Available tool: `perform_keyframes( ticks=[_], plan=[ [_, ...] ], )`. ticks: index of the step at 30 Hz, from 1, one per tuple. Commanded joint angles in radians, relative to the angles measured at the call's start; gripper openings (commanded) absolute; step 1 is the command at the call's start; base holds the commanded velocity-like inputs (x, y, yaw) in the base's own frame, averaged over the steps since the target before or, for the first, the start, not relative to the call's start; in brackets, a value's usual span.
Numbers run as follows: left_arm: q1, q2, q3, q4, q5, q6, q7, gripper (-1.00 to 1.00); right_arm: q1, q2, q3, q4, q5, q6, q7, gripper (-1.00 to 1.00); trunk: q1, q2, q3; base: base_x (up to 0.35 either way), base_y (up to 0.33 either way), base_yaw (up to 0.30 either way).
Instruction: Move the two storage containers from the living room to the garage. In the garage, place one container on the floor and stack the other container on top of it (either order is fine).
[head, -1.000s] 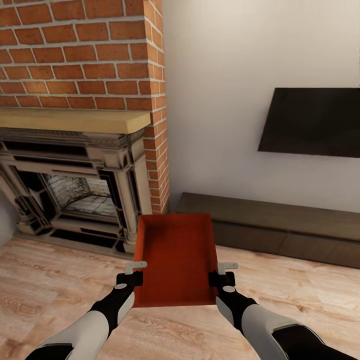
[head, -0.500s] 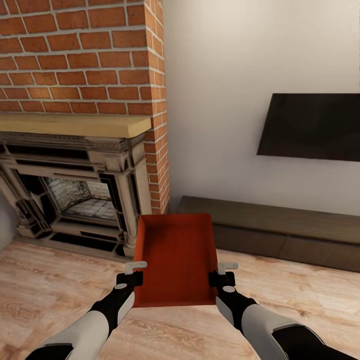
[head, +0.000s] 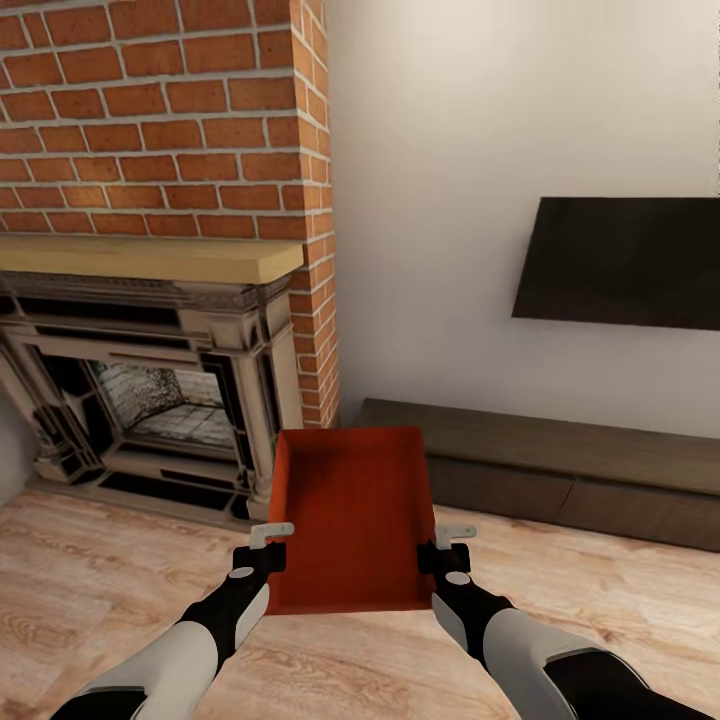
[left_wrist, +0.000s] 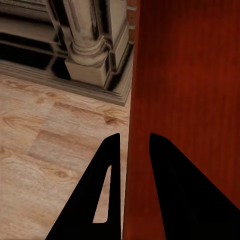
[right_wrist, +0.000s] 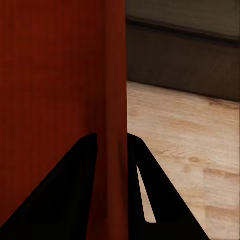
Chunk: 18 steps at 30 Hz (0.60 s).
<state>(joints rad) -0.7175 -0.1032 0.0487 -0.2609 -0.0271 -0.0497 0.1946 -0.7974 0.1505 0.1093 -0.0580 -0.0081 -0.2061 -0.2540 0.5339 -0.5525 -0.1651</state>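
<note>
One orange-red storage container (head: 352, 520) was held up in front of the robot, open top facing the head camera, so the finely ribbed inside could be seen pretty clearly. It was gripped from both long sides: the left hand (head: 268, 545) was clamped onto the left wall and the right hand (head: 447, 548) onto the right wall, near the end closest to the robot. In the left wrist view the left hand (left_wrist: 131, 150) was seen closed down on the wall, one dark finger (left_wrist: 107, 185) outside and the other inside the bin (left_wrist: 185, 90). Same deal in the right wrist view, where the right hand (right_wrist: 112, 145) was pinched over the rim of the container (right_wrist: 60, 75) with a finger on each face. The container was carried above the light wood-plank floor (head: 100, 590), not touching it. Behind it, the ornate fireplace (head: 150, 390) under a pale wooden mantel (head: 140, 258) and the red brick chimney (head: 170, 110) were seen to the left. A wall-mounted black TV (head: 625, 262) and a long dark low bench (head: 560, 465) were seen against the white wall to the right.
</note>
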Motion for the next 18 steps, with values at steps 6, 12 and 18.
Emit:
perform_keyframes(
  ticks=[6, 12, 18],
  plan=[
    [0.0, 0.003, 0.015, 0.005, 0.0, -0.004, 0.016, -1.0, -0.002, 0.0, -0.016, -0.002, 0.004, -0.022, -0.011, -1.0, 0.0, -0.002, 0.008, 0.0, 0.0, 0.0],
    [0.0, 0.003, 0.016, 0.005, 0.0, -0.004, 0.016, -1.0, -0.002, 0.0, -0.016, -0.002, 0.004, -0.022, -0.011, -1.0, 0.0, -0.002, 0.018, 0.0, 0.0, 0.0],
    [0.0, 0.003, 0.015, 0.005, 0.0, -0.004, 0.016, -1.0, -0.002, 0.0, -0.016, -0.002, 0.004, -0.022, -0.011, -1.0, 0.0, -0.002, 0.027, 0.0, 0.0, 0.0]
  ],
)
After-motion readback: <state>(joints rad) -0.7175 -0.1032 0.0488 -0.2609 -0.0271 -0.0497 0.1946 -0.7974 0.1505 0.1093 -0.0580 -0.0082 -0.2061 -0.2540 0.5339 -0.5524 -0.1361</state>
